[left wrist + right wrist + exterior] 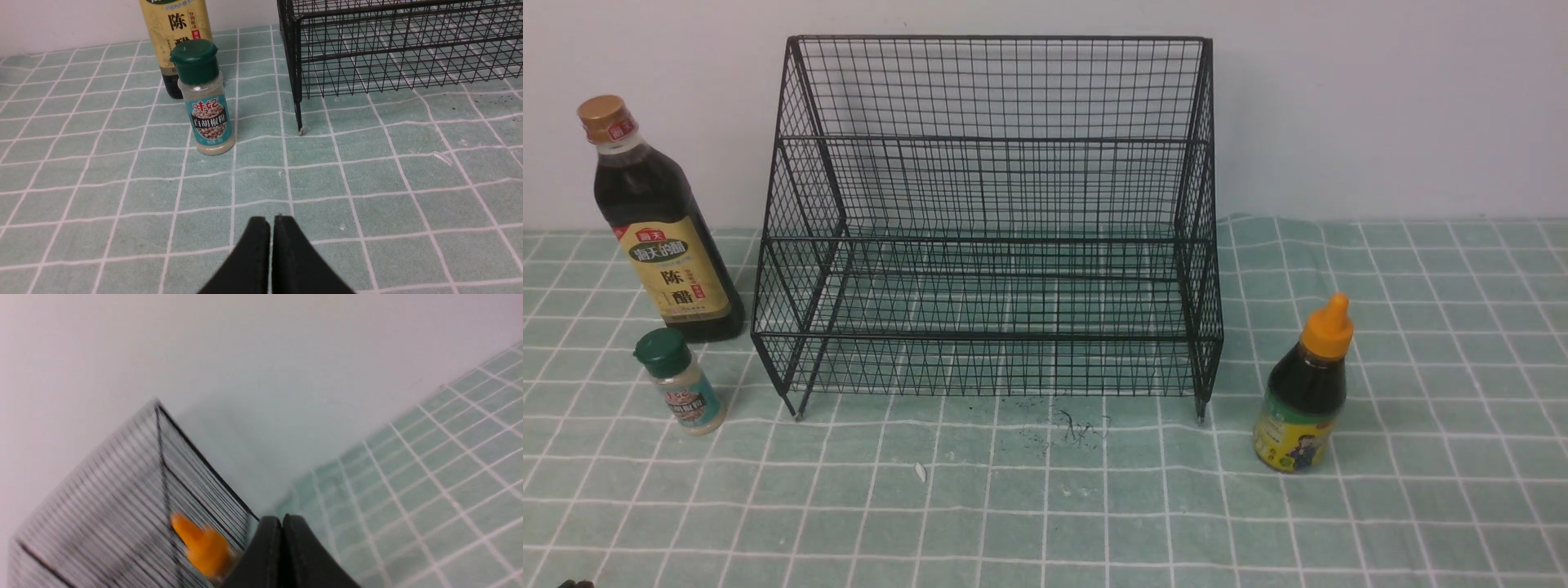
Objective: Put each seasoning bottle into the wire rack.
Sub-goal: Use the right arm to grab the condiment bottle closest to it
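Vinegar bottle (pixel 662 237), green-capped shaker (pixel 680 380) left of wire rack (pixel 988 143); squeeze bottle (pixel 1303 392) right. Left fingers (pixel 253 257), right fingers (pixel 265 555) pressed together.

Our left gripper (pixel 271 222) is closed: its two black fingers (pixel 253 257) lie pressed together with only a thin seam between them, and they hold nothing. It sits on the near side of the rack (pixel 296 81), apart from the left front corner and pointing toward it. Our right gripper (pixel 282 519) is likewise closed and empty, fingers (pixel 265 559) flush. Its wrist is rolled to one side and aimed at the rack's right end; that view is blurred.
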